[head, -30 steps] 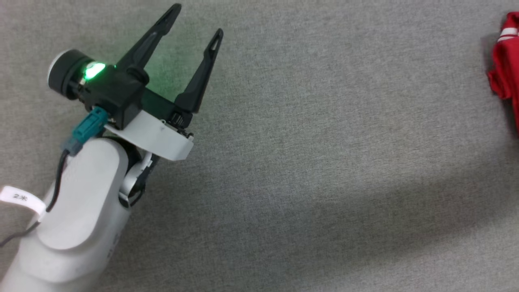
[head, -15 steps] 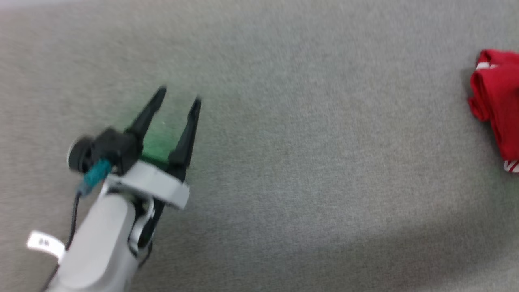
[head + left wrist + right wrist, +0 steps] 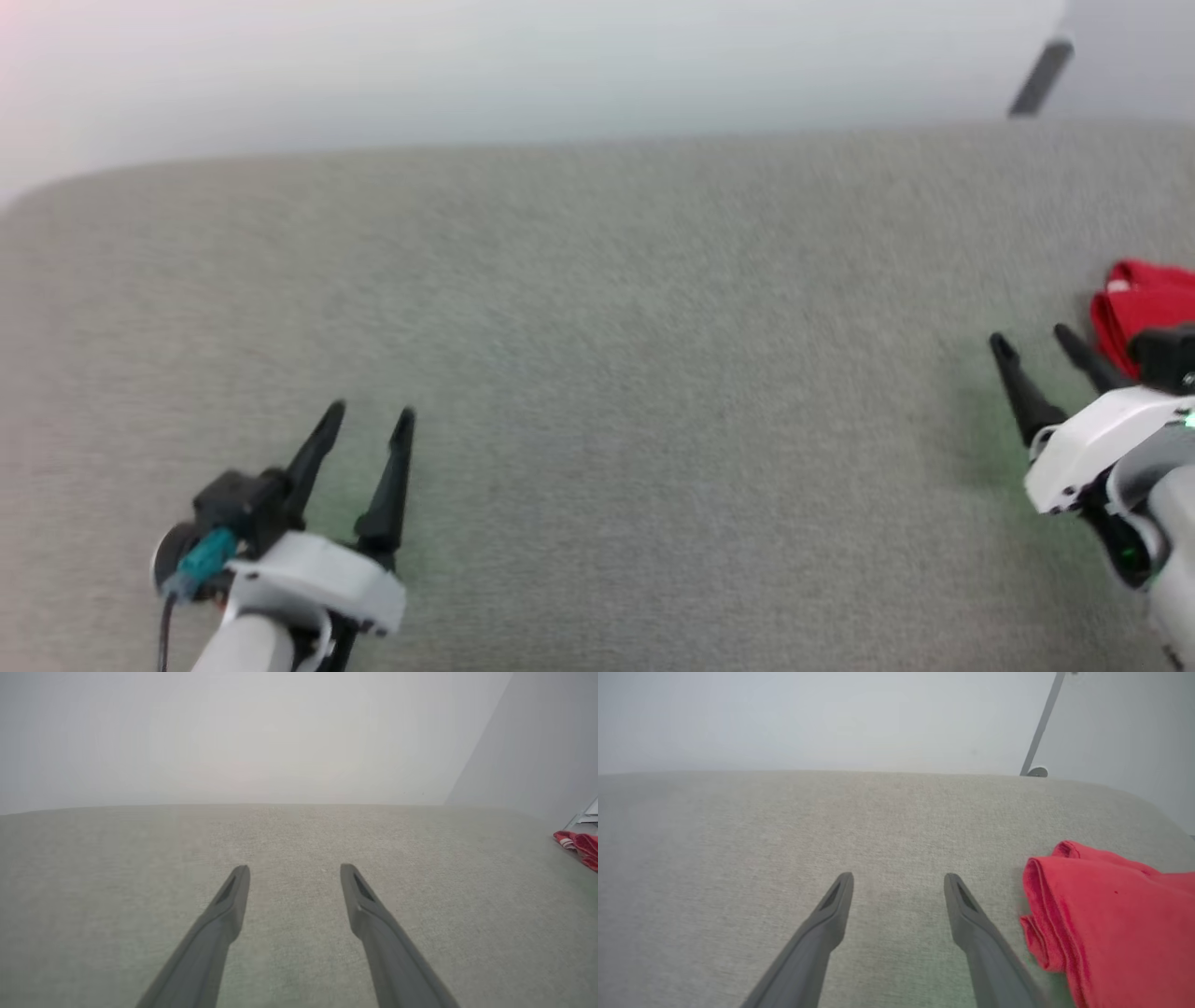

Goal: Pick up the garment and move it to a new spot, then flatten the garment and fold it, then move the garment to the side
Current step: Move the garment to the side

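Left gripper (image 3: 371, 413): well to the garment's left, fingers spread and empty, hovering low over the padding.
Grey surface (image 3: 607, 373): the bare stretch running from the left gripper across to the garment.
Right gripper (image 3: 1033, 338): just beside the garment's left edge, not touching it, fingers parted and holding nothing (my right wrist view puts the red cloth just off one finger).
Garment (image 3: 1111, 919): lies in doubled red layers at the far right of the surface; I can't see the print from here.
Step in hand: I judge the fold is done and the bundle is set aside, though it could be awaiting a first pick.
Next move: if it needs gripping, I'd swing the right gripper rightward over the folded edge, then close.
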Motion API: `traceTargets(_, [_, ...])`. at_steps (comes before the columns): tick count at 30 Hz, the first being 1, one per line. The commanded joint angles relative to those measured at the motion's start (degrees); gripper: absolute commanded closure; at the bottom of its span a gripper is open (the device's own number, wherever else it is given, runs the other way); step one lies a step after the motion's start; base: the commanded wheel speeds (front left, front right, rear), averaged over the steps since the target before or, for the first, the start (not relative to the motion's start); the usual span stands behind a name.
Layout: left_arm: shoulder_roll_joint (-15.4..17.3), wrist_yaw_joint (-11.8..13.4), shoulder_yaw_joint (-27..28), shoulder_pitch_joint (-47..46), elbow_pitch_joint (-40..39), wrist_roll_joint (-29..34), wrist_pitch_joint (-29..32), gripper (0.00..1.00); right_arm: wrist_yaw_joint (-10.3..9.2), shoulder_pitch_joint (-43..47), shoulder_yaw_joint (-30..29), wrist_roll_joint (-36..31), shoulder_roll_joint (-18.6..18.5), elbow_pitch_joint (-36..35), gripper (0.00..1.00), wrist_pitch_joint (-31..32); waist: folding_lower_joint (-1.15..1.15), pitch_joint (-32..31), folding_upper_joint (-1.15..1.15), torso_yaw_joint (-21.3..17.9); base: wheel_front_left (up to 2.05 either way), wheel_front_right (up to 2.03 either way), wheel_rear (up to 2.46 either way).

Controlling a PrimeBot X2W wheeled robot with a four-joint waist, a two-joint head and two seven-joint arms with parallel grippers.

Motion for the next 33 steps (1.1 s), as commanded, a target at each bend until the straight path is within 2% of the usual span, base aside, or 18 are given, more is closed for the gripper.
traceTargets(1, [-0.15,-0.38,0.77,1.49,0.42,0.35,-0.02,0.0,-0.07,1.43,-0.9,-0.03,1.05,0.37,0.0,-0.69,0.0,-6.83,0.0,5.32,0.0,0.0,0.0])
traceTargets(5, [-0.55,-0.84,2.54,4.04,0.88,1.16,-0.02,0.0,-0.07,3.52,-5.21,-1.19,3.47,0.49,0.0,-1.39,0.0,-9.6,0.0,5.94,0.0,0.0,0.0])
traceTargets(17, [-2.55,-1.55,7.52,13.21,-3.29,2.9,0.0,0.0,-0.07,19.27,-21.53,-11.68,5.93,-13.01,0.0,-1.42,0.0,-14.01,0.0,6.73,0.0,0.0,0.0])
traceTargets(28, [-3.86,-1.69,9.23,19.03,-7.7,4.37,0.0,0.0,-0.07,31.2,-28.4,-16.73,9.23,-23.15,0.0,-0.96,0.0,-15.85,0.0,8.51,0.0,0.0,0.0])
traceTargets(33, [-3.99,-1.73,9.55,20.91,-9.61,4.94,-0.01,0.0,-0.07,36.16,-31.94,-18.86,12.18,-28.24,0.0,-0.27,0.0,-15.65,0.0,9.03,0.0,0.0,0.0])
